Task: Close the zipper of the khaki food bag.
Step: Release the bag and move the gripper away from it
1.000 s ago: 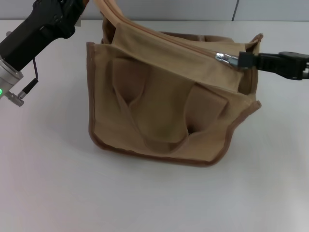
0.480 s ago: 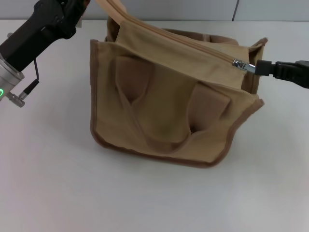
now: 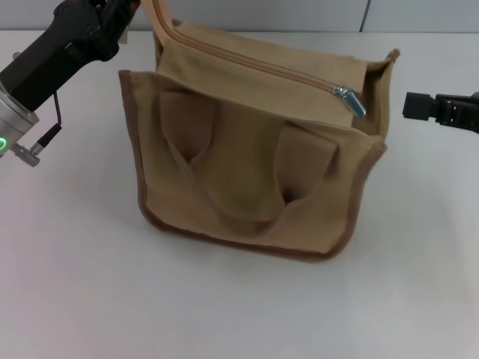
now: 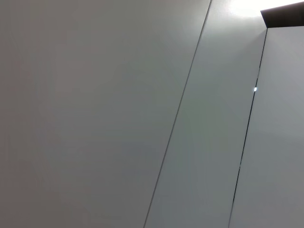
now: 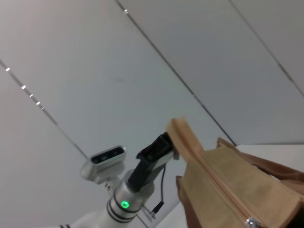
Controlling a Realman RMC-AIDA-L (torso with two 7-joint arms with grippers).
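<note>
The khaki food bag stands on the white table, front pocket and handles towards me. The zipper runs along its top, and the silver slider with its hanging pull tab sits near the bag's right end. My right gripper hovers to the right of the bag, open and empty, a short gap from the slider. My left gripper is at the bag's far left top corner, shut on the end of the zipper tape. The right wrist view shows the left gripper, the bag and the slider.
The white table spreads in front of and beside the bag. A grey panelled wall runs behind it. The left wrist view shows only wall panels.
My right gripper pulled the slider to the right along the zipper, then let go of the pull tab and drew back. The bag settled back to the left and its top flattened.
</note>
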